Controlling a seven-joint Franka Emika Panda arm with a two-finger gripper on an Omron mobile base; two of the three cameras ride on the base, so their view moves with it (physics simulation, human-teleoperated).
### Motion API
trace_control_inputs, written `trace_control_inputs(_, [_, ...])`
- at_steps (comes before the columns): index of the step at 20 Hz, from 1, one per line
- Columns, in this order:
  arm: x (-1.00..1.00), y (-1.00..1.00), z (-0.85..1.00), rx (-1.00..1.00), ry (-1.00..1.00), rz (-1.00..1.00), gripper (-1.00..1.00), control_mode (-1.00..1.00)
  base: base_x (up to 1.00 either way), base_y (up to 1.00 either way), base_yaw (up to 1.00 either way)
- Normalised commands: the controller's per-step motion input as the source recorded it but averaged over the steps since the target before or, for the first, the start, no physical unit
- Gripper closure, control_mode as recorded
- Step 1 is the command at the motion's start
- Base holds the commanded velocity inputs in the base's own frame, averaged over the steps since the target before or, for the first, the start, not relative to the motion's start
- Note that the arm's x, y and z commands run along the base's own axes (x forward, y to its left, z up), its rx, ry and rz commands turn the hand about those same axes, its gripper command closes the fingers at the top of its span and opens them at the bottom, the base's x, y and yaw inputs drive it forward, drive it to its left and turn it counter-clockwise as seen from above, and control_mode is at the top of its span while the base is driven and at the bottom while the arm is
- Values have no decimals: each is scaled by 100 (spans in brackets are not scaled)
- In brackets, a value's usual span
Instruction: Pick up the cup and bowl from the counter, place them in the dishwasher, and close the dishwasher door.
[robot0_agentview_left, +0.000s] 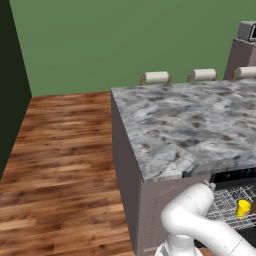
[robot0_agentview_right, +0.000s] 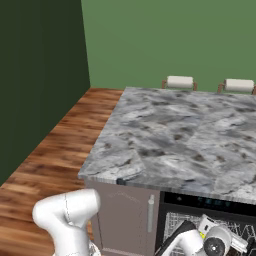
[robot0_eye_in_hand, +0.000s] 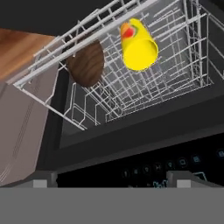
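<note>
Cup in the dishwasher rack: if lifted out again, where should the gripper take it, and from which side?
Probably across the round side wall of the cup, coming from the open top of the rack: its wires close in beneath and around the cup, and the bowl sits apart, leaving finger room.

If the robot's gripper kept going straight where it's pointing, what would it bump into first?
Probably the dishwasher: its dark edge and black control strip lie straight ahead of the gripper. The rack with the cup and bowl looks farther; depth is unclear.
</note>
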Motion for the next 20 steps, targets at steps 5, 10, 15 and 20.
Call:
trace_control_inputs(5, [0,28,82,4,5,0,-100,-100,0,0,0])
trace_control_inputs(10, [-5,3,19,2,6,0,-100,-100,0,0,0])
trace_control_inputs(15, [-32,0,0,1,0,3,-100,-100,0,0,0])
trace_control_inputs(20, [-25,0,-2,1,0,6,-100,-100,0,0,0])
